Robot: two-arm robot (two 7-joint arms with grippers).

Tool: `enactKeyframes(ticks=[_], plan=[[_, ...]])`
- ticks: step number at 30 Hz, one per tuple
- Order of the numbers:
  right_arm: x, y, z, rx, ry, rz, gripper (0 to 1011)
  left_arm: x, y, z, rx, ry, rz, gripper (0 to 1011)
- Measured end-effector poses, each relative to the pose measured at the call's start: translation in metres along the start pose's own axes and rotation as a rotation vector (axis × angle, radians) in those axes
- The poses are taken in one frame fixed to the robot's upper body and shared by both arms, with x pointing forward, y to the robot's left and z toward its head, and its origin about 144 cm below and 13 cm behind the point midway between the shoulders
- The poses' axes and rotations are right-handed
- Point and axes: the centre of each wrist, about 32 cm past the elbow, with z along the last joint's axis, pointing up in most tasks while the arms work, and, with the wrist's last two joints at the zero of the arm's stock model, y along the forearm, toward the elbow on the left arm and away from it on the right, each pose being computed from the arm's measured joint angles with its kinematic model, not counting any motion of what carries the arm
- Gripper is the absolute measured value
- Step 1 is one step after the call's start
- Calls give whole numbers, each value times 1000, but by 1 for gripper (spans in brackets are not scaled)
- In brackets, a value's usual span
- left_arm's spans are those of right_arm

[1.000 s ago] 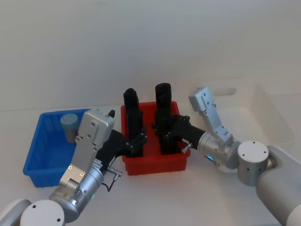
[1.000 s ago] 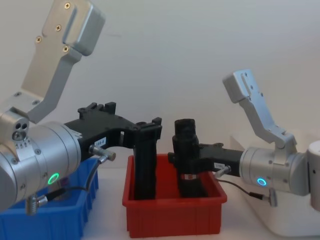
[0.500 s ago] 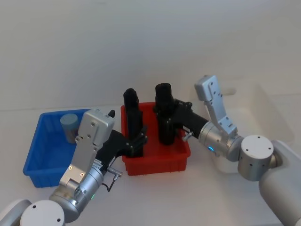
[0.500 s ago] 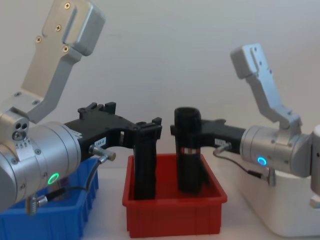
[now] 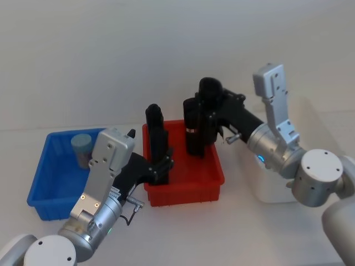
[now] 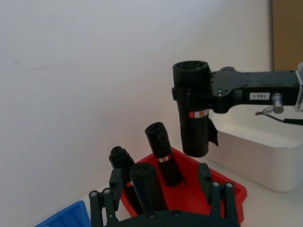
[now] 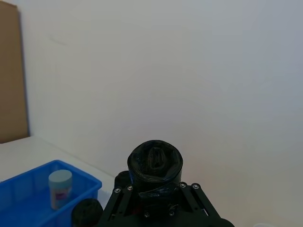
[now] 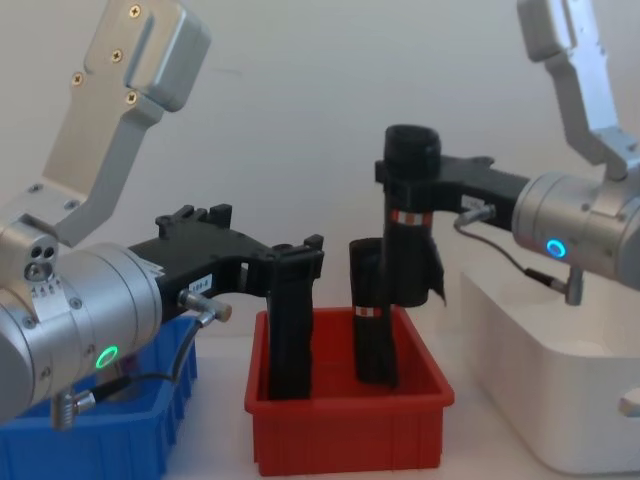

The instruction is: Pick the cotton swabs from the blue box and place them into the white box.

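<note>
Right hand (image 8: pixel 415 190) pinches a matte black cylindrical bottle (image 8: pixel 410 225) clear above the ribbed red bin (image 8: pixel 345 425); left hand (image 8: pixel 295 265) hovers open by another upright bottle (image 8: pixel 290 330) inside.

Low bright blue ribbed plastic bin (image 5: pixel 41 172) looked smooth, slightly glossy. Red plastic bin (image 5: pixel 188 185) same finish. Large white plastic tub (image 8: pixel 540 380) was glossy, smooth. Tall black bottles (image 8: pixel 375 330) appeared matt, wrapped in crinkled black film; lifted black bottle (image 8: pixel 410 240) bore small red-and-white paper label. Clear plastic jar with pale grey-blue lid (image 5: pixel 82 148) had matt lid. Left gripper (image 5: pixel 165 166) and right gripper (image 5: pixel 206 113) were matt black plastic; arm housings brushed silver metal. Tabletop (image 5: pixel 233 238) matt white, smooth.
</note>
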Motion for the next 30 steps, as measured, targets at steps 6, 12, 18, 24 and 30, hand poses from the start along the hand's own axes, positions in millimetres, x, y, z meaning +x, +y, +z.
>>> enactKeyframes(ticks=[6,12,18,24,30], plan=[[2,-11,14,7,-9,-79,339,0,0,0,0,0,0,1004],[5,-22,22,-7,-16,-154,339,0,0,0,0,0,0,1004],[10,-37,28,-39,-22,-240,339,0,0,0,0,0,0,1004],[14,-46,29,-74,-21,-296,339,0,0,0,0,0,0,1004],[17,-54,28,-106,-16,-330,341,0,0,0,0,0,0,1004]])
